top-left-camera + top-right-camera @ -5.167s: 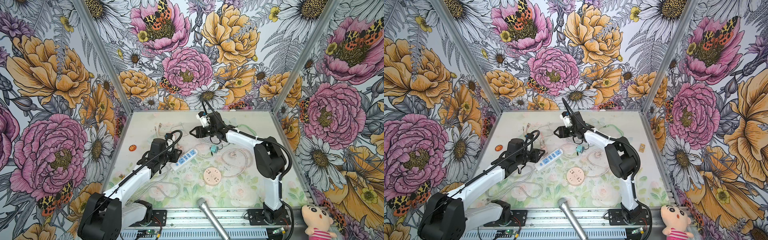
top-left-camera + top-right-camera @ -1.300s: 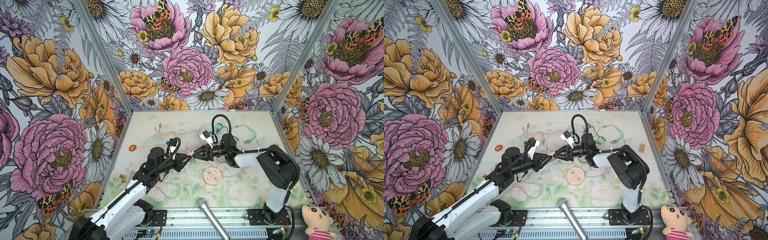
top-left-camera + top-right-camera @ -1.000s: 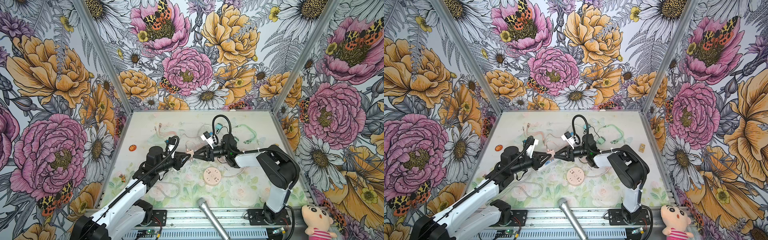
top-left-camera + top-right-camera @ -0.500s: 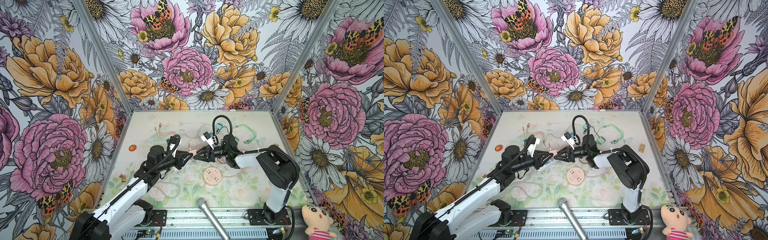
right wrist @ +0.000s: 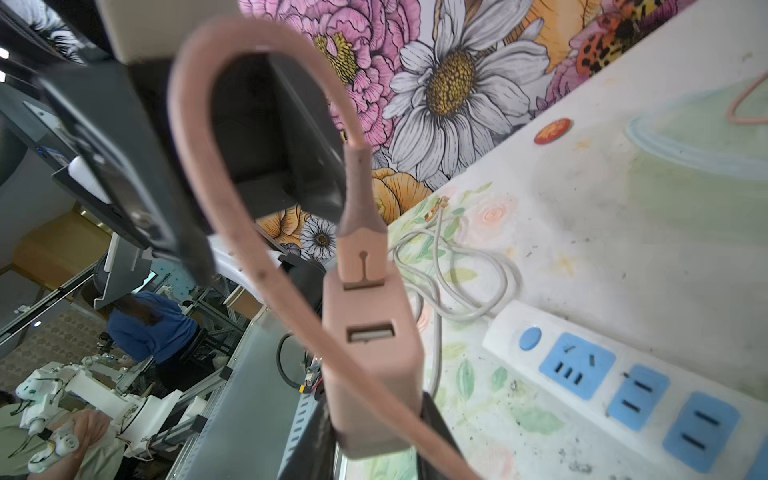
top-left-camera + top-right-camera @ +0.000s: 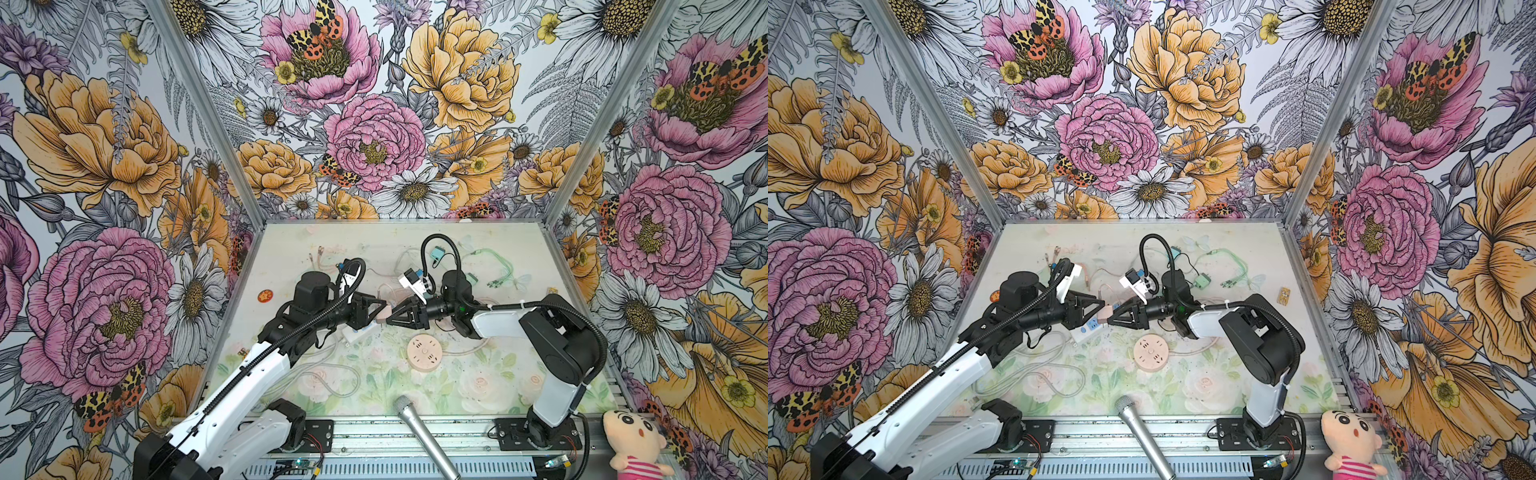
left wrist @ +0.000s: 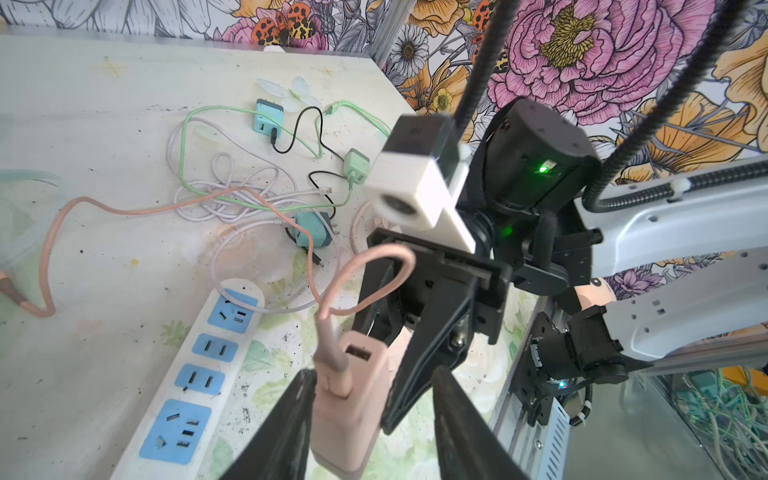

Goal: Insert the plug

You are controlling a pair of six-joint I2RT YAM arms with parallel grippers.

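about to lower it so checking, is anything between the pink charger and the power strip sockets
Nothing visible covers the power strip: its blue sockets lie bare below the pink charger in the right hand. The left hand stands open around the charger, though, and may need to back off first.

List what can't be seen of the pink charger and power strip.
- pink charger prongs: behind its own body in the left wrist view, between the fingers of the right claw in the right wrist view.
- power strip: partly covered by the left claw in both top views.
- pink cable: far end runs off the left wrist view.
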